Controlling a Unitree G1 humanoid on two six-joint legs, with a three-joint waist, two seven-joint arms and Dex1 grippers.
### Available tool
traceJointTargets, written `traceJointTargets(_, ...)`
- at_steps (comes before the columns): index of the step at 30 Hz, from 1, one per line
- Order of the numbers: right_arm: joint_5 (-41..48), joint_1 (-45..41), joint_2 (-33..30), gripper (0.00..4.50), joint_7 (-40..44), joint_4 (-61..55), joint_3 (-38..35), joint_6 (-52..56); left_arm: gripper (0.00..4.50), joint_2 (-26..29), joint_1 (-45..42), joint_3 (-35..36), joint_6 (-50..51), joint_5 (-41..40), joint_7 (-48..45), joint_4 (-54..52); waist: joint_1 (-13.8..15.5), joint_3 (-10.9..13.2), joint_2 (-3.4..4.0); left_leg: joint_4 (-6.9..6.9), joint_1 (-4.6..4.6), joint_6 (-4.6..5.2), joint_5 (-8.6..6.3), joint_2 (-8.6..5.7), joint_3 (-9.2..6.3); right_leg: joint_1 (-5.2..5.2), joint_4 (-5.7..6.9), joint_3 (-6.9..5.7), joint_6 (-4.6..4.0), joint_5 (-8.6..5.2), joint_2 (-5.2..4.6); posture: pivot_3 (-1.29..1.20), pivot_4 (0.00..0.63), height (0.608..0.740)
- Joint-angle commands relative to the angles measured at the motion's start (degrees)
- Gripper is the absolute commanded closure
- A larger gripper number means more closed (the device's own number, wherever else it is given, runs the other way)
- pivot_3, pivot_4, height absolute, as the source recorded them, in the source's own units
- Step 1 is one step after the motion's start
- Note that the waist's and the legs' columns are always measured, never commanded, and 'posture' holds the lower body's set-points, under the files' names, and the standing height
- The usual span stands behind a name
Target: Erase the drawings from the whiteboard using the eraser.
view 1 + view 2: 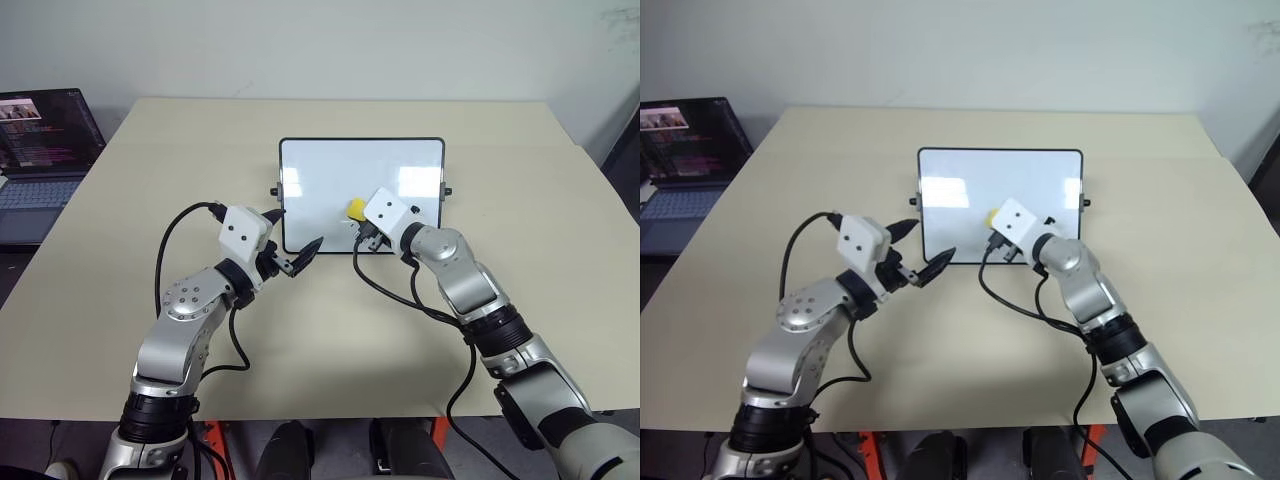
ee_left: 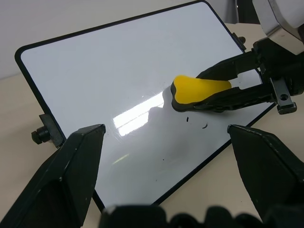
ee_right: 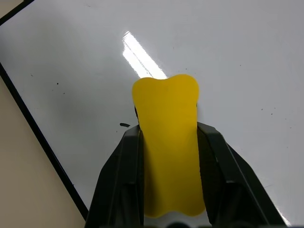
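A beige table [image 1: 330, 330] is standing before a pale wall, bearing the whiteboard [image 1: 330, 180] near its middle; an open laptop [image 1: 40, 150] is sitting off the table's left edge.

Right gripper [image 3: 168, 142]: its two black fingers [image 3: 121, 180] are clamping the eraser [image 3: 167, 137] between them, one on each long side, with the yellow block's rounded end projecting beyond the fingertips. In the left wrist view the eraser [image 2: 197, 92] is showing a dark underside that is pressing flat against the glossy white surface, in the board's lower middle part as the head camera sees it.

The drawings [image 2: 197, 122] are appearing as a few small thin black strokes just beside the eraser, on the side toward the board's near edge; in the right wrist view one short dark mark [image 3: 124, 125] is lying close beside the eraser, and fine specks are dotting the white surface farther off.

Left gripper [image 1: 290, 245]: its fingers are standing spread apart with nothing between them, hovering at the whiteboard's lower left corner; one fingertip [image 1: 308, 247] is reaching over the black frame there. Whether it is touching the frame cannot be told.

The whiteboard is tilting on its small black side knobs [image 1: 275, 191], its far edge raised and its near edge resting on the table.
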Motion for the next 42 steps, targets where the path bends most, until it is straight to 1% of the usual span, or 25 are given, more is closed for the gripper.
traceJointTargets(1, -0.7, 0.4, -0.6, 3.31, 0.8, -2.1, -0.1, -1.0, 0.00, 0.1, -0.5, 0.5, -0.4, -0.5, 0.1, -2.9, 0.0, 0.0, 0.00, 0.00, 0.00, 0.00, 0.00, 0.00, 0.00, 0.00, 0.00, 0.00, 0.00, 0.00, 0.00, 0.00, 0.150, 0.740)
traceJointTargets(6, -1.8, 1.8, -1.6, 3.31, 2.1, -1.8, 1.6, -3.3, 0.00, 0.2, -0.2, 0.9, 0.1, -0.7, 0.4, -3.6, 0.0, 0.0, 0.00, 0.01, 0.00, 0.00, 0.00, 0.00, 0.00, 0.00, 0.00, 0.00, 0.00, 0.00, 0.00, 0.00, 0.150, 0.740)
traceJointTargets(10, -3.9, 3.6, -3.1, 3.31, 3.8, -0.4, 4.1, -7.2, 0.00, 0.5, 0.4, 1.5, 0.4, -0.8, 0.6, -4.2, 0.0, 0.0, 0.00, 0.01, 0.02, 0.00, 0.00, 0.00, 0.01, 0.00, 0.02, 0.01, 0.00, 0.00, 0.00, 0.00, 0.150, 0.740)
traceJointTargets(16, -4.5, 4.9, -3.9, 3.31, 5.6, -0.5, 4.7, -8.9, 0.00, 0.4, 1.2, 1.9, 1.0, -0.7, 1.1, -5.3, 0.0, 0.0, -0.01, 0.05, 0.04, 0.00, 0.00, 0.00, 0.01, 0.02, 0.05, 0.01, 0.00, 0.00, 0.00, 0.00, 0.150, 0.740)
traceJointTargets(22, -4.6, 4.6, -3.7, 3.31, 5.9, -0.3, 3.6, -8.8, 0.00, 0.2, 1.3, 1.7, 0.8, -0.8, 1.3, -5.1, 0.0, 0.0, -0.01, 0.07, 0.03, 0.00, 0.00, 0.00, 0.00, 0.02, 0.06, 0.00, 0.00, 0.00, 0.00, 0.00, 0.150, 0.740)
traceJointTargets(30, -4.0, 2.7, -4.7, 3.31, 3.9, 1.4, -0.2, -8.7, 0.00, -0.4, 0.0, 1.0, 0.3, -0.7, 1.0, -3.5, 0.1, 0.0, -0.01, 0.15, 0.03, 0.00, 0.00, -0.01, -0.01, 0.05, 0.08, -0.01, 0.00, 0.01, 0.00, 0.00, 0.150, 0.740)
traceJointTargets(38, -3.9, -2.1, -3.6, 3.31, -0.5, 8.2, -3.3, -10.7, 0.00, -0.5, -0.7, 0.7, 0.3, -0.7, 0.3, -3.0, 0.1, 0.0, -0.01, 0.53, 0.01, 0.01, 0.00, -0.02, -0.04, 0.15, 0.20, 0.00, 0.08, 0.11, 0.01, 0.00, 0.150, 0.740)
traceJointTargets(42, -3.8, -3.5, -3.4, 3.31, -1.4, 10.1, -3.9, -11.3, 0.00, -0.3, -1.1, 0.8, 0.4, -0.7, -0.1, -2.8, 0.2, 0.0, -0.01, 0.66, 0.01, 0.01, 0.00, -0.05, -0.04, 0.17, 0.30, 0.02, 0.11, 0.16, 0.00, 0.00, 0.150, 0.740)
